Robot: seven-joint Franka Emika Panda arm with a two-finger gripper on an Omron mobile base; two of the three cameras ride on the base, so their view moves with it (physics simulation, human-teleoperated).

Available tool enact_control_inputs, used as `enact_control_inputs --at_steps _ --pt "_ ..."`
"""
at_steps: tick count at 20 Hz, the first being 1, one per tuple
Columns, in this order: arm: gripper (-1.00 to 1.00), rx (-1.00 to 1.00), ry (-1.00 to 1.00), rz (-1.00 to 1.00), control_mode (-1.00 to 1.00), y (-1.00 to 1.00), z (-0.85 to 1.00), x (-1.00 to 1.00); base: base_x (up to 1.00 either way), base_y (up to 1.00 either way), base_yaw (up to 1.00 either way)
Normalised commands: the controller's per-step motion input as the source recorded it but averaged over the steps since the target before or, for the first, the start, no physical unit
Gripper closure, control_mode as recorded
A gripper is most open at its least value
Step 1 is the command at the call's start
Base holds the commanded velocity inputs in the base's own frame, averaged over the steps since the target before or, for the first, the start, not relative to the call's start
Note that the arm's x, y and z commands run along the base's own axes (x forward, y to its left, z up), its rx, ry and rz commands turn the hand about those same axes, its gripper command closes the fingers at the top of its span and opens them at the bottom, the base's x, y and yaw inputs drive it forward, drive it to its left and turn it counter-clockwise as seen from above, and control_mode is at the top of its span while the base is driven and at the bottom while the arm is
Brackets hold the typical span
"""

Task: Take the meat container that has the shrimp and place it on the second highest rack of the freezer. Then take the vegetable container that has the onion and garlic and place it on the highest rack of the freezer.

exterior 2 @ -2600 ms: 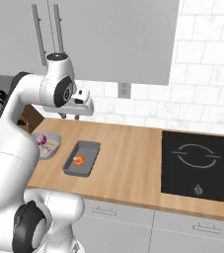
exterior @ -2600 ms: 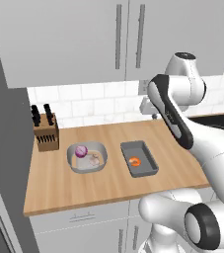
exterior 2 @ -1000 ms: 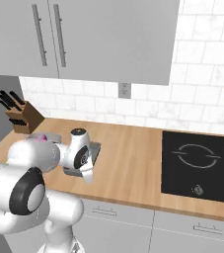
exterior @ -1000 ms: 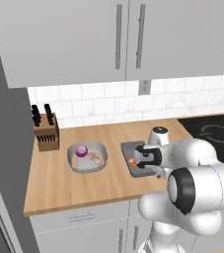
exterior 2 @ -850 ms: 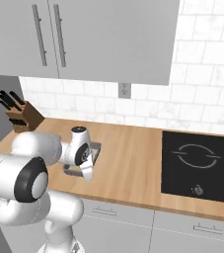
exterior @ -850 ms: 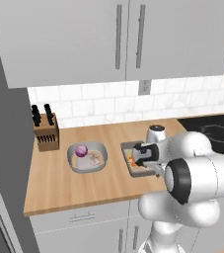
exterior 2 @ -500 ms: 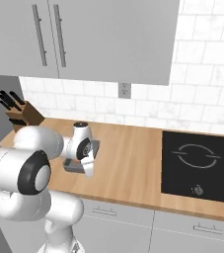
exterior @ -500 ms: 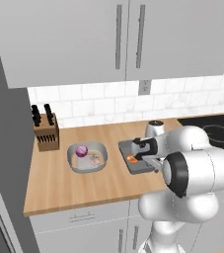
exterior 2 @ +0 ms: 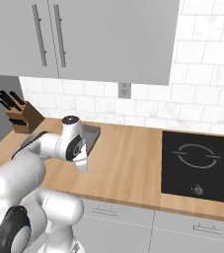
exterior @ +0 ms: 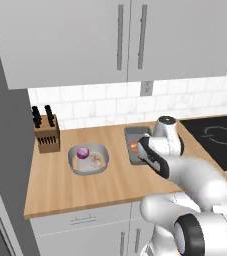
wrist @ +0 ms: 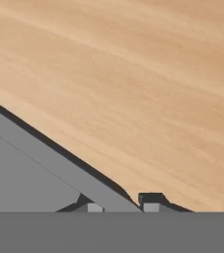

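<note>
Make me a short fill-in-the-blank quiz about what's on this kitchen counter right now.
1. The knife block stands at the ______ end of the counter in the left base view.
2. The round container holds a ______ onion.
3. The tool is down at the rim of the ______ container with the orange shrimp.
4. The black cooktop has ______ ring markings.

Missing words: left; purple; rectangular; two

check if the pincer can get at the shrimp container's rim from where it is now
Probably yes. In the hand view the pincer straddles the rim of the shrimp container, one fingertip on each side, with the container's wall between them and only bare counter beyond.
</note>
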Motion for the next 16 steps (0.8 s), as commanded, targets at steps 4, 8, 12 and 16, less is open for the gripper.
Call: enact_control_inputs --at_steps 4,8,12,16 --pt "1.0 0.0 -0.39 -0.01 -1.0 0.22 1.0 -1.0 0.0 0.0 0.0" --pt "1.0 0.04 -0.13 0.0 -1.0 0.05 0.84 -1.0 0.0 0.0 0.0" --pt "1.0 -0.01 -0.14 0.13 -1.0 0.27 0.02 -1.0 0.0 0.0 0.0" --pt "1.0 0.0 0.0 0.06 1.0 0.11 0.0 -0.25 -0.75 0.51 0.34"
